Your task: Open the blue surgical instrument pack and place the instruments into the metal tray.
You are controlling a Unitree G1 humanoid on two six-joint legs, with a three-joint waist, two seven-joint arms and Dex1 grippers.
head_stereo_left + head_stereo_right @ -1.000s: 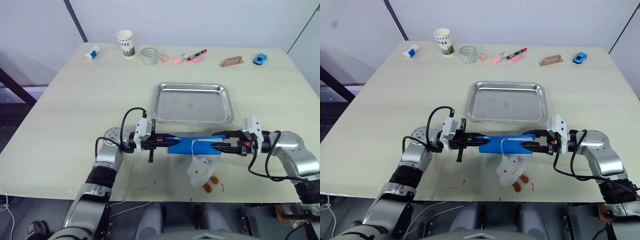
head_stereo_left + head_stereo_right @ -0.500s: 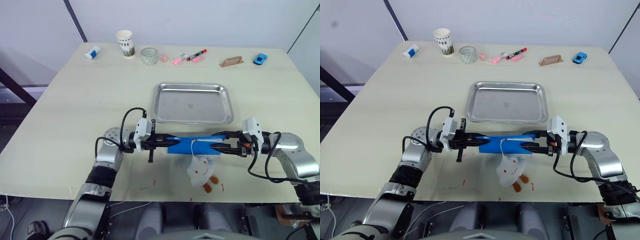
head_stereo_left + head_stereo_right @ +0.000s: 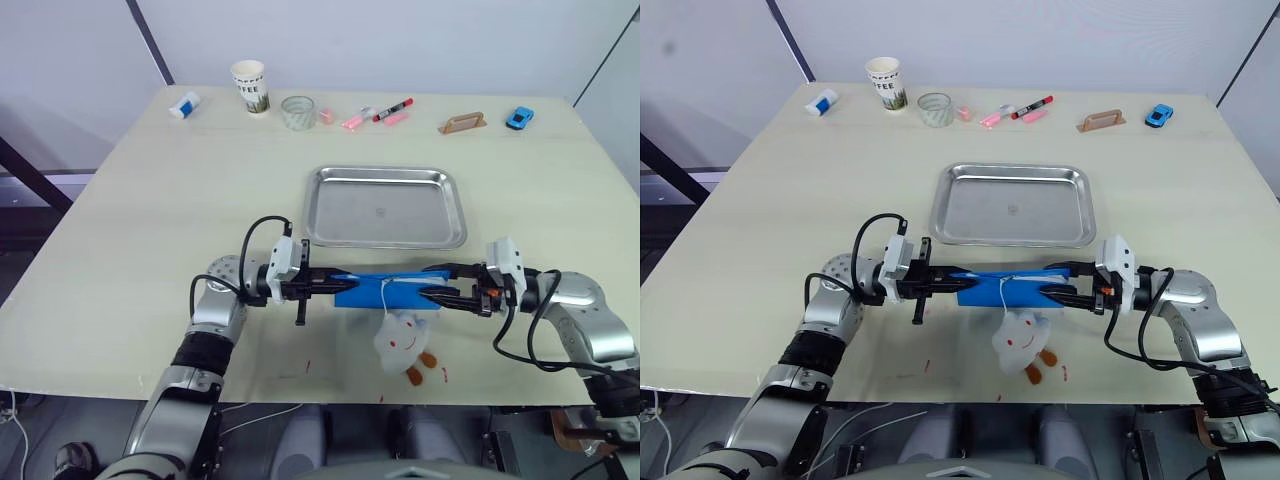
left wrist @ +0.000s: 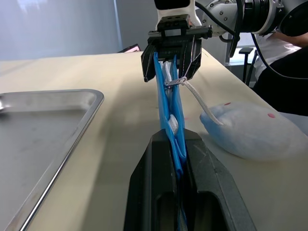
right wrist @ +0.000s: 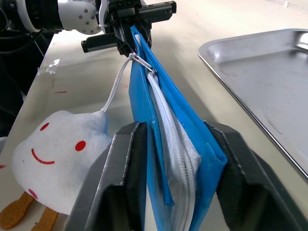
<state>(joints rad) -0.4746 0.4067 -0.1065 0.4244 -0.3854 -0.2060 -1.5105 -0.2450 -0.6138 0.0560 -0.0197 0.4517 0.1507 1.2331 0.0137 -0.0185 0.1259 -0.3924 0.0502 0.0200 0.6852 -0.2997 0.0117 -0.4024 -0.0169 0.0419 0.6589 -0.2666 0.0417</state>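
The blue surgical instrument pack [image 3: 385,291] is held on edge between the two arms, just above the desk [image 3: 150,200] near its front edge. Its long axis runs side to side, level with the robot, and the pack is spanned end to end. The left claw [image 3: 335,285] is clamped on the pack's left end and the right claw [image 3: 428,292] stands open around its right end; in the left wrist view the pair of black fingers is seen pressed flat against the blue faces. A white zipper [image 5: 166,132] runs along the pack's upper edge, its metal pull [image 5: 140,61] sitting nearer the left claw, with a white cord leading down to a plush cloud toy [image 3: 403,342] (lying on the desk just below the pack). The metal tray [image 3: 386,207] lies empty directly beyond the pack, away from the robot, its near rim close to the pack and parallel to it. No instruments are visible yet. The pack is judged still closed, and the left claw is not free to work the pull
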